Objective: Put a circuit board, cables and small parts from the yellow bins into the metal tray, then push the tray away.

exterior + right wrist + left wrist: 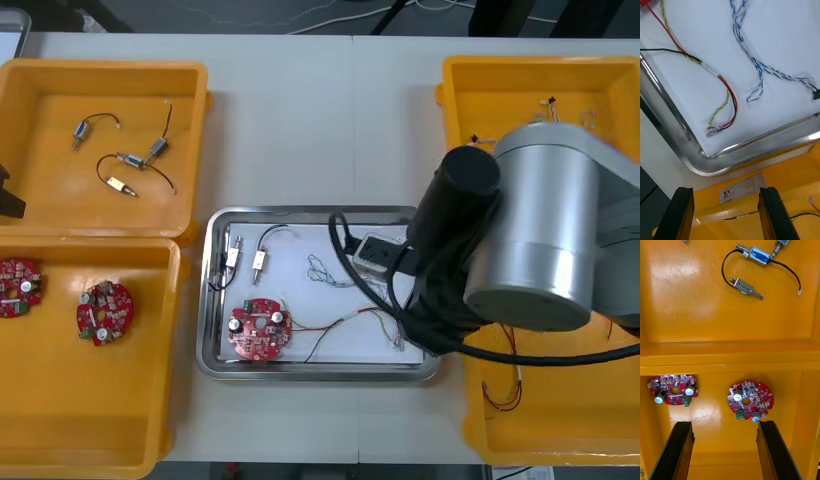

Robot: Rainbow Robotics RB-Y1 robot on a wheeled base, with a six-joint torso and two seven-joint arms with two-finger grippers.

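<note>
Beside the tray (673,127) corner, right gripper (725,195) is being held wide open, empty; left gripper (724,425) likewise, over the boards (749,399). Risk: tray being skewed by an off-centre push, cable (730,99) being snagged.

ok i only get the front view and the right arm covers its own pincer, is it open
Observer: yes, the right pincer is open and empty.
Operator: where is it
Observer: over the rim of a right bin, just off the tray corner where the red and yellow cable ends.
Operator: and the left one
Observer: the left pincer is open, above the left bin that holds two boards.
</note>
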